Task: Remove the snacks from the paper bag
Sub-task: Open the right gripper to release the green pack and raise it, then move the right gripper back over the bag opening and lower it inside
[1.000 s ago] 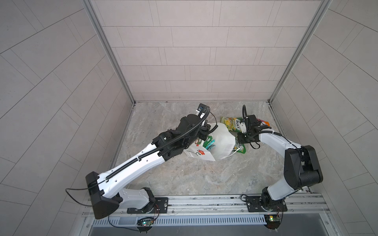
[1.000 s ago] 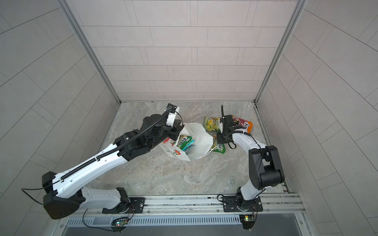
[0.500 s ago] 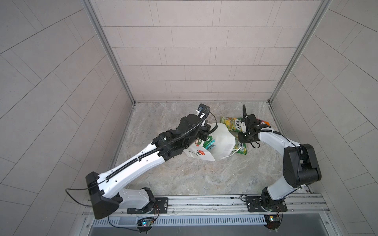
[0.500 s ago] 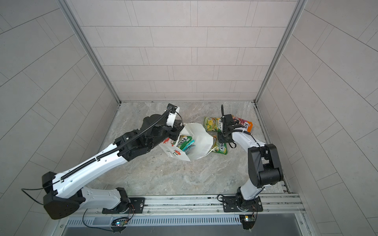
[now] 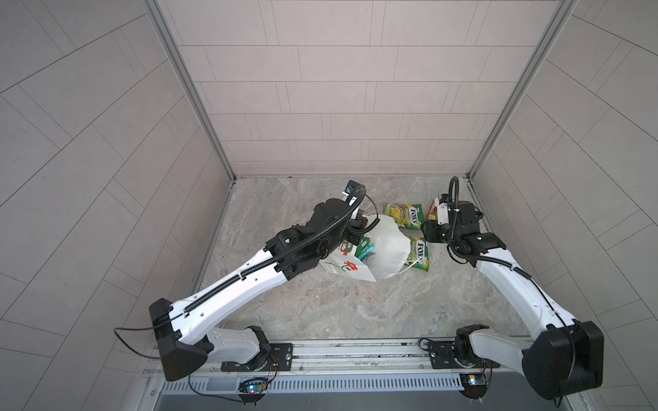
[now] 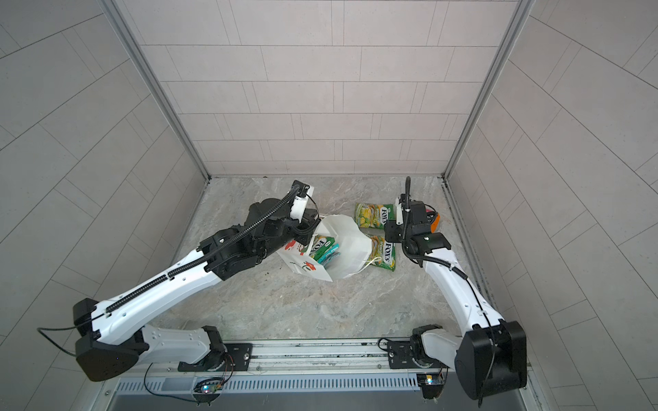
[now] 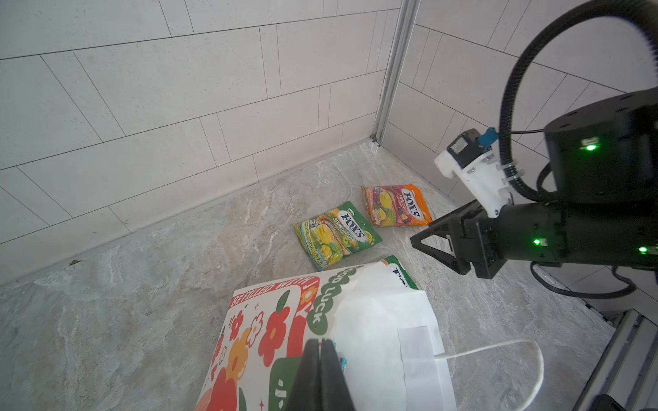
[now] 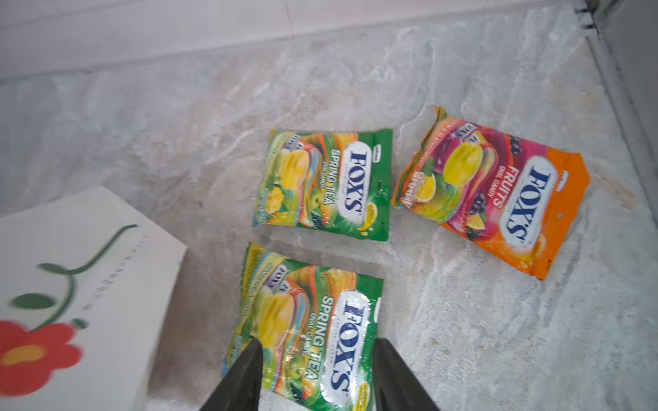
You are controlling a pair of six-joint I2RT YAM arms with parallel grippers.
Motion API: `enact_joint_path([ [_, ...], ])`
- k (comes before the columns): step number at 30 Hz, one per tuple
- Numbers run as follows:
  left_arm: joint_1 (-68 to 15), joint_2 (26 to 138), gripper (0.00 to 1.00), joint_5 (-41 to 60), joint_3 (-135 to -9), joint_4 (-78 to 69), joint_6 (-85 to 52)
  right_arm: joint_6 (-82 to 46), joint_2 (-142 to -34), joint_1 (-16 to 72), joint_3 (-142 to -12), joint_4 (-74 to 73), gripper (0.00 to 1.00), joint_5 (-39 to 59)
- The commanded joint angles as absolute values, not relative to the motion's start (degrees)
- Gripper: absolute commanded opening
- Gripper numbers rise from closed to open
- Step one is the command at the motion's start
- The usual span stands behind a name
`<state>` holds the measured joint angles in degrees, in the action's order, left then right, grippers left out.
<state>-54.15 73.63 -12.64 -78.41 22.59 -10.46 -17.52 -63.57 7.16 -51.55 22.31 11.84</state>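
Right gripper (image 8: 318,343) opened over green packet (image 8: 313,302) beside paper bag (image 8: 92,256); left gripper (image 7: 319,342) pinching it

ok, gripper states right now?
Left gripper: shut, pinching the paper bag rim.
Right gripper: open, empty, over a green-yellow packet.

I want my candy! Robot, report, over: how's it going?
Left gripper shut on paper bag rim. Right gripper open over a green packet on the table. Three snacks out, more packets inside. Nothing seen blocking.
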Motion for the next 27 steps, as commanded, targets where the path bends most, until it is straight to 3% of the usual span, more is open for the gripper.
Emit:
enact_joint_path([
  [1, -54.4, 72.8, 0.00, -10.9, -77.7, 21.5, -10.1, -21.5, -58.8, 7.4, -51.0, 16.6, 0.52, 24.8],
  [4, -54.4, 72.6, 0.00, -9.1, -77.5, 20.9, -10.1, -23.4, -55.9, 8.7, -51.6, 15.7, 0.52, 31.6],
  [7, -54.5, 72.7, 0.00, -8.5, -77.3, 20.2, -10.3, -23.8, -53.5, 12.0, -52.1, 16.5, 0.52, 32.4],
  [17, -54.5, 73.2, 0.00, -8.7, -77.6, 19.9, -11.7, -20.9, -51.3, 28.1, -49.4, 16.7, 0.52, 29.2],
  [27, -54.4, 73.0, 0.00, -8.3, -78.1, 19.9, -11.9, -20.2, -55.1, 37.5, -44.2, 15.9, 0.52, 23.5],
])
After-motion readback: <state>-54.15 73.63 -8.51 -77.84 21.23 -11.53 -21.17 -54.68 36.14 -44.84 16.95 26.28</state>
